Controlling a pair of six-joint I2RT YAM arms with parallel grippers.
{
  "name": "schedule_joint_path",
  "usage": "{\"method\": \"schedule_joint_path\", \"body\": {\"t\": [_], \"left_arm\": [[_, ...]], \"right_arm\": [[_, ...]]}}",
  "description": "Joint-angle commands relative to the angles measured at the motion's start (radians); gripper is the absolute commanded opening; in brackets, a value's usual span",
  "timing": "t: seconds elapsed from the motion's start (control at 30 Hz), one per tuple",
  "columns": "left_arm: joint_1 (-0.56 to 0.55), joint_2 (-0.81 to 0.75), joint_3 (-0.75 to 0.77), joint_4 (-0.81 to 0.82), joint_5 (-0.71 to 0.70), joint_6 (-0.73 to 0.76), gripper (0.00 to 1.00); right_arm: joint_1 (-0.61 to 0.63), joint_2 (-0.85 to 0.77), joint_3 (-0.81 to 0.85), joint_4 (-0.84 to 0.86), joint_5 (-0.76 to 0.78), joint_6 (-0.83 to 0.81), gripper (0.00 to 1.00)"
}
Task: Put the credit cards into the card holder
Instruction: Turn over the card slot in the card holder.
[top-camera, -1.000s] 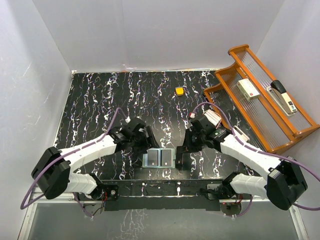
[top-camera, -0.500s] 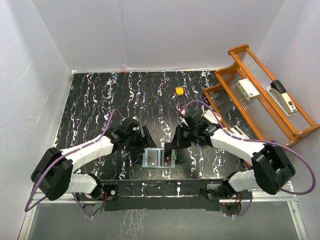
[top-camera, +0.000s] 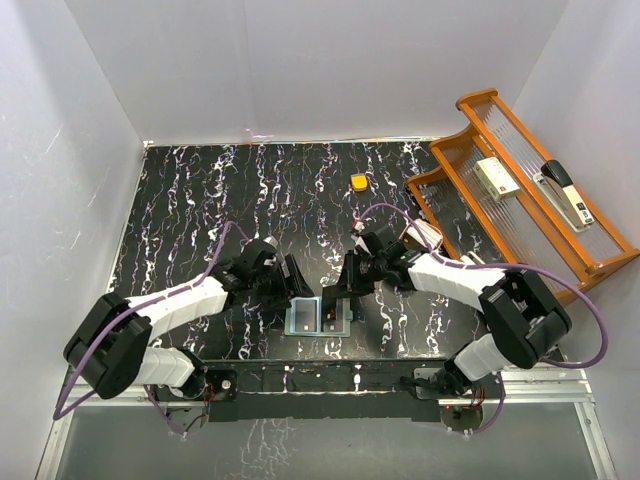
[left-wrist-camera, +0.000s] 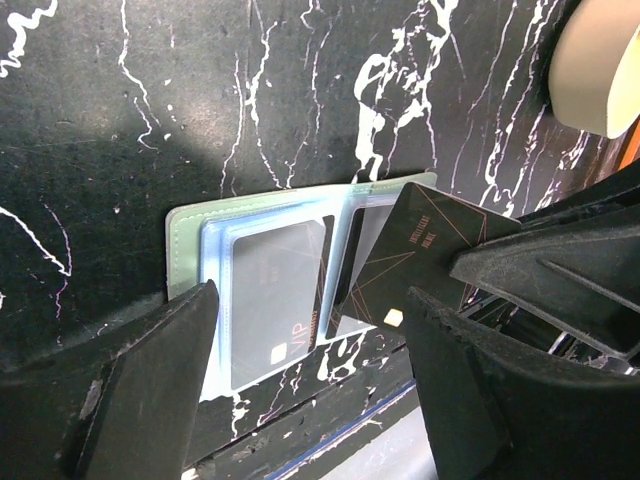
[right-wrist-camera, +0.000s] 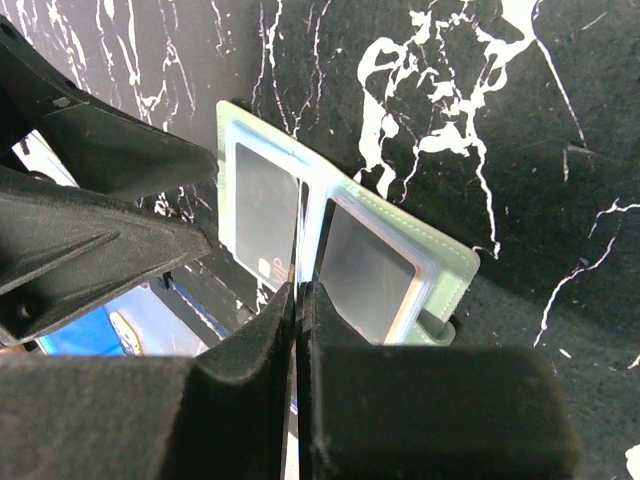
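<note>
The card holder (top-camera: 318, 317) lies open near the table's front edge, pale green with clear pockets (left-wrist-camera: 270, 290) (right-wrist-camera: 345, 250). A dark credit card marked VIP (left-wrist-camera: 275, 300) sits in its left pocket. My right gripper (top-camera: 337, 290) (right-wrist-camera: 298, 288) is shut on another dark credit card with thin gold lines (left-wrist-camera: 420, 245). That card tilts down over the holder's right half, its lower end at the middle fold, and shows edge-on (right-wrist-camera: 300, 235) in the right wrist view. My left gripper (top-camera: 295, 285) (left-wrist-camera: 310, 300) hangs open over the holder's left half, holding nothing.
A small orange block (top-camera: 359, 182) lies at the back of the black marbled table. A wooden rack (top-camera: 455, 160) at the right holds a stapler (top-camera: 565, 195) and a small box (top-camera: 497, 178). The table's front edge (left-wrist-camera: 350, 430) runs just below the holder.
My right gripper has swung left from beside the holder to over its right half, carrying the dark card. The left gripper stayed at the holder's left side, shifting only slightly.
</note>
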Motion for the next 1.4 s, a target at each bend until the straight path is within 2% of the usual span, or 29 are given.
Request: {"method": "schedule_joint_path", "body": {"t": [0.0,0.17,0.33,0.77,1.37], "left_arm": [[0.005,0.012,-0.027,0.038,0.015,0.002,0.73],[0.007,0.047,-0.065,0.101,0.039,-0.027,0.73],[0.007,0.053,-0.063,0.127,0.069,-0.042,0.73],[0.007,-0.049,0.011,-0.009,0.047,-0.035,0.71],[0.007,0.042,-0.059,0.131,0.086,-0.039,0.72]], "right_arm": [[0.003,0.025,0.018,0.060,0.006,-0.005,0.00],[0.006,0.023,0.025,0.006,0.060,-0.033,0.00],[0.006,0.040,0.002,0.016,0.053,-0.042,0.00],[0.007,0.035,-0.041,0.015,0.070,-0.048,0.00],[0.005,0.023,-0.051,0.018,0.068,-0.044,0.00]]}}
